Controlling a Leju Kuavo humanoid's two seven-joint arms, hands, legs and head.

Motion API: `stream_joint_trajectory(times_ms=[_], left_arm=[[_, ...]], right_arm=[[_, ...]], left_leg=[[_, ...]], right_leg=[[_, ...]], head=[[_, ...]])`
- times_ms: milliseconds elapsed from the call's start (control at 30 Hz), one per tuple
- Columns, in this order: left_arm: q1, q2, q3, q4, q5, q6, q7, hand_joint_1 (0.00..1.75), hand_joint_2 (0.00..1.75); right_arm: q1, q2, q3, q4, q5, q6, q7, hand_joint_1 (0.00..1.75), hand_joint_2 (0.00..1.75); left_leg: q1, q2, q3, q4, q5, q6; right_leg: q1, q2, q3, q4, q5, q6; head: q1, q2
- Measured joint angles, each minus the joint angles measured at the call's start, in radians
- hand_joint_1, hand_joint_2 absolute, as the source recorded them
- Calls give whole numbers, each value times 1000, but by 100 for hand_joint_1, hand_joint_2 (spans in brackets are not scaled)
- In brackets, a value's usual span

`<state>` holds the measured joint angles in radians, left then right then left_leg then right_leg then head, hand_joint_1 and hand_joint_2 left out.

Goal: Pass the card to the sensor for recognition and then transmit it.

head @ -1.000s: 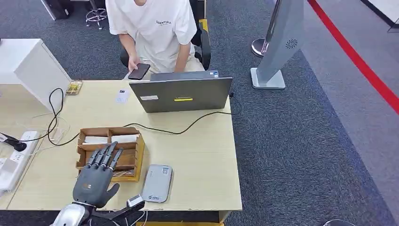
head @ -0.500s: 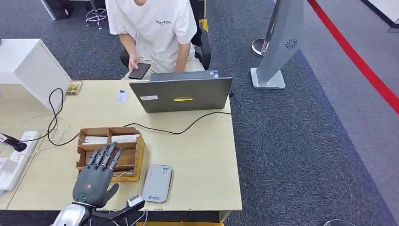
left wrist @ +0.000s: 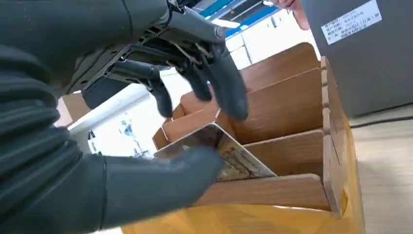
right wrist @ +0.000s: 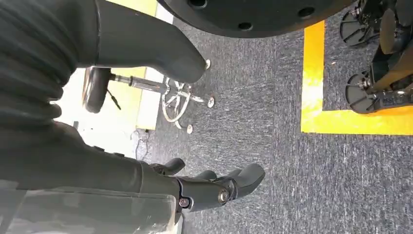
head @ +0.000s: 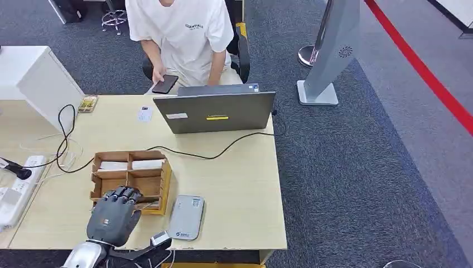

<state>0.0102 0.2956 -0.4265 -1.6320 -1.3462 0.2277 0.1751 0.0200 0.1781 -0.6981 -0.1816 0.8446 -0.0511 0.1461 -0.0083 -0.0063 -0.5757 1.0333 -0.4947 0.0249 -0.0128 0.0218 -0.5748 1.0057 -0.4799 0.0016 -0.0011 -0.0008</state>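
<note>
A wooden divided box (head: 163,180) stands near the table's front left. My left hand (head: 113,213) hangs over its near compartment with the fingers curled down into it. In the left wrist view the thumb (left wrist: 160,178) presses on a card (left wrist: 234,158) that leans tilted in that compartment of the box (left wrist: 292,192), and the dark fingertips (left wrist: 229,95) curl close over the card's upper edge. The grey card sensor (head: 186,216) lies flat just right of the box. My right hand (right wrist: 214,187) hangs over the carpet, holding nothing.
An open laptop (head: 215,111) stands at the table's far edge, its cable running toward the box. A person (head: 181,33) sits behind it holding a phone. A small white card (head: 144,114) lies left of the laptop. A power strip (head: 17,190) and cables lie at the left.
My left hand's fingers were stretched out flat over the box; now they are curled down into the near compartment around the card. The hand itself has barely shifted.
</note>
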Motion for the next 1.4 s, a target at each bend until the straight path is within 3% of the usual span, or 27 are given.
stream_joint_trajectory(times_ms=[567, 1067, 1233, 1400], left_arm=[[-3, 2, 0, 0, 38, -32, -7, 175, 175], [-16, 11, 0, 0, 34, -22, -11, 175, 175], [-76, 50, -9, -16, 72, -122, -27, 175, 175], [-204, 124, -49, -59, 122, -227, -50, 175, 175]], right_arm=[[0, 0, -20, -1, 17, 1, -2, 0, 175], [0, 0, -36, -5, 31, 3, -7, 0, 175], [0, 0, -47, -6, 42, 6, -14, 0, 175], [0, 0, -63, -6, 48, 10, -14, 0, 175]], left_leg=[[0, 0, 0, 0, 0, 0], [0, 0, 0, 0, 0, 0], [0, 0, 0, 0, 1, 0], [0, -1, 0, 0, 3, -1]], right_leg=[[0, 0, 0, 0, 0, 0], [0, 0, 0, 0, 0, 0], [0, 0, 0, 0, 0, 0], [0, -1, 0, 1, 1, -1]], head=[[0, 0], [0, 0], [0, 0], [0, 0]])
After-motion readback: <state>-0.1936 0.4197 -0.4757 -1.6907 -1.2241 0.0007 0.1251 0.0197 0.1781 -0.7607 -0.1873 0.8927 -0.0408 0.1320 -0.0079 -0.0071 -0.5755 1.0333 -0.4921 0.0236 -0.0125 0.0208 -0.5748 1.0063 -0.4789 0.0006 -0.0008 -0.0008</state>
